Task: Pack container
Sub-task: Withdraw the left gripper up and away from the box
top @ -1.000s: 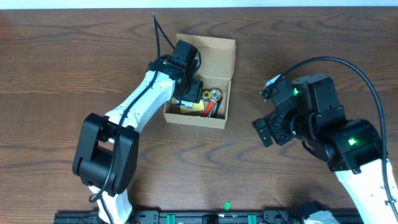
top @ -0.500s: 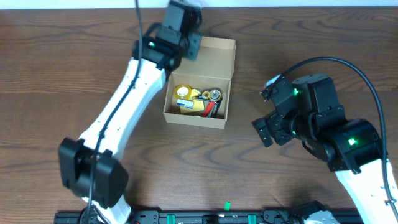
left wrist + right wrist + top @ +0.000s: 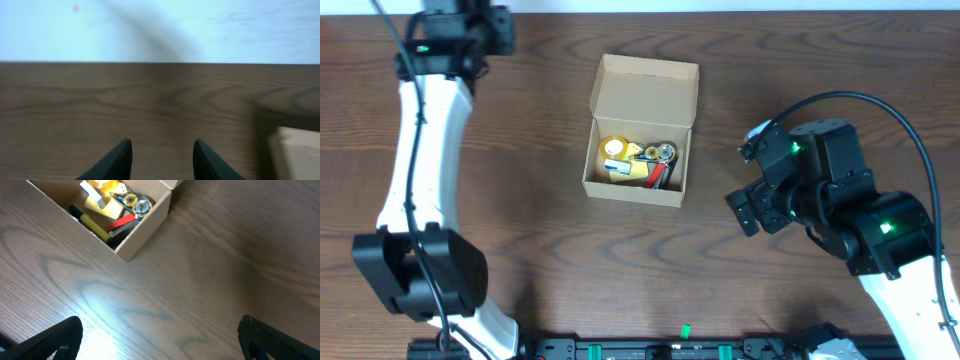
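I see the left gripper [image 3: 162, 152] partly open with nothing between its fingers. A second ago it was down inside the box [image 3: 645, 92]; now the arm has swung off to the far left corner of the table [image 3: 520, 250], well apart from the box. The box has not moved: centre of the table, lid flap folded back, with a yellow roll [image 3: 613, 148] and small red and black items inside (too small to name). The right gripper [image 3: 160, 340] is unchanged, spread wide and empty, near the box's right side.
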Available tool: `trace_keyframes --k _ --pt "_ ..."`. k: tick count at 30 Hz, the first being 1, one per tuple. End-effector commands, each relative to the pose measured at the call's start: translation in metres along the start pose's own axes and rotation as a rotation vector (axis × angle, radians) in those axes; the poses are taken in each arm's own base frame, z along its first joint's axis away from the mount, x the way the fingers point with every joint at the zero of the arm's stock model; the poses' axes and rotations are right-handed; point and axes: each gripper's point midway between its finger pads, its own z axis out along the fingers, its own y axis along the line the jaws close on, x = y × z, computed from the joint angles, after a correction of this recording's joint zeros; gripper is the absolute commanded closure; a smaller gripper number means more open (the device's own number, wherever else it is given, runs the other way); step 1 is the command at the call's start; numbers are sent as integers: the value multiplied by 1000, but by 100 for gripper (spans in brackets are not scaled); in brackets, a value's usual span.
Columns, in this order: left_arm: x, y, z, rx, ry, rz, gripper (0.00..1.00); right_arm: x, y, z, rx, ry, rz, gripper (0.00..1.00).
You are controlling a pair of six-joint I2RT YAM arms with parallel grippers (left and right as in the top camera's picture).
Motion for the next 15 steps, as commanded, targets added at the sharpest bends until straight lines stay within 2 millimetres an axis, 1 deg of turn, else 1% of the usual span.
trace_keyframes --k 1,2,4,6,9,10,13,15 --pt "16 10 25 52 43 -19 60 0 2 -1 -7 -4 14 1" --pt "21 12 31 67 56 -28 60 0 2 -1 -7 -4 14 1" --pt "31 10 42 117 81 -44 63 0 2 -1 -7 -4 14 1" --pt "40 7 54 160 101 -55 67 0 2 -1 -7 -4 14 1" --pt "49 7 68 168 119 -63 74 0 2 -1 -7 -4 14 1" --pt "53 7 72 168 126 -65 77 0 2 -1 -7 -4 14 1" --pt "63 6 83 171 155 -88 94 0 2 -1 -7 -4 14 1" --pt "69 0 89 194 170 -120 94 0 2 -1 -7 -4 14 1"
